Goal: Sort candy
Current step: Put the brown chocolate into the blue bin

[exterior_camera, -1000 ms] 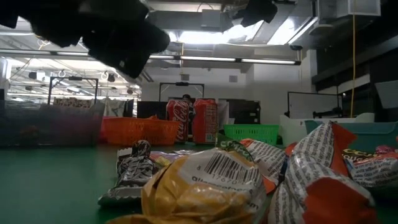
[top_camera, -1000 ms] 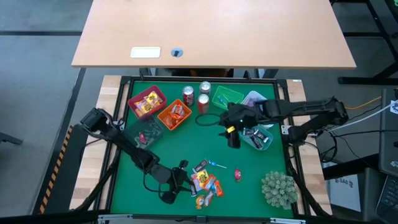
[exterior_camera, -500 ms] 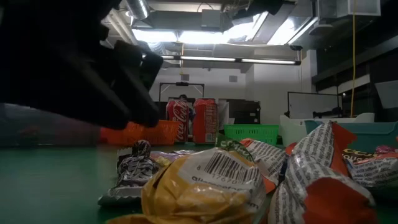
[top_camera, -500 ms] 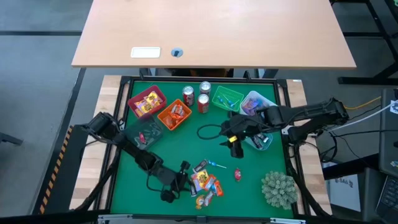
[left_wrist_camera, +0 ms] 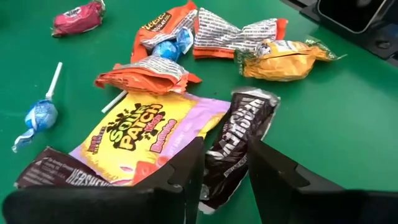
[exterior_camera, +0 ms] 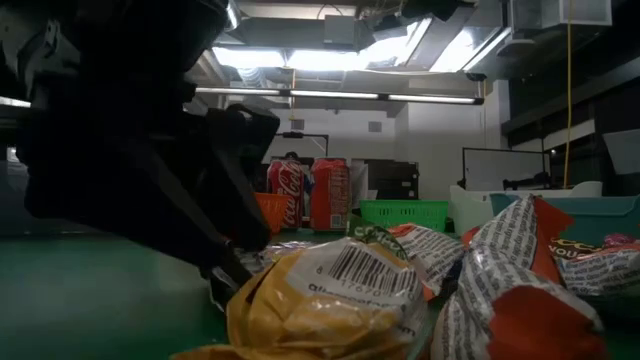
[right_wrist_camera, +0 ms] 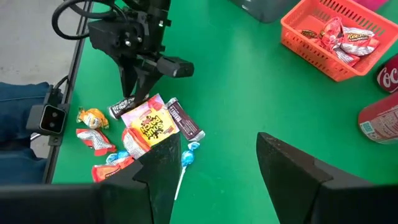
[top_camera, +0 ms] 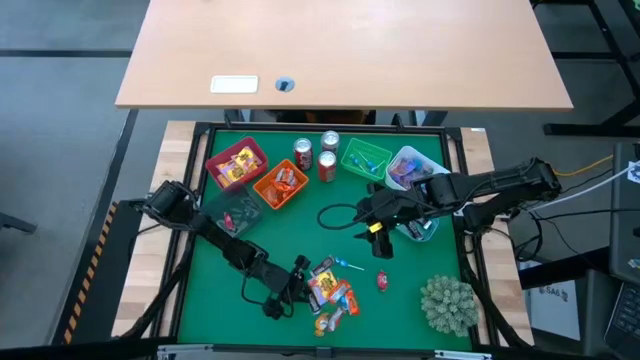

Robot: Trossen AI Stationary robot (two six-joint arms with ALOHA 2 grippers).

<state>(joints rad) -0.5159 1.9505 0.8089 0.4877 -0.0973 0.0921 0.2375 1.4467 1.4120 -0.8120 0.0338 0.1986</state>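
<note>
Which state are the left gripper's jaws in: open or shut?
Open: the left gripper straddles a dark Hershey's bar, fingers apart on either side.

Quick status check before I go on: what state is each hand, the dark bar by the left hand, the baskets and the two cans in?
Left hand: open, fingers either side of the dark Hershey's bar.
Dark Hershey's bar: flat on the mat, wrapped, not lifted.
Right hand: open, empty, above the mat.
Orange basket: upright, holds red-wrapped sweets.
Red basket: upright, holds yellow sweets.
Soda cans: upright, side by side.
</note>
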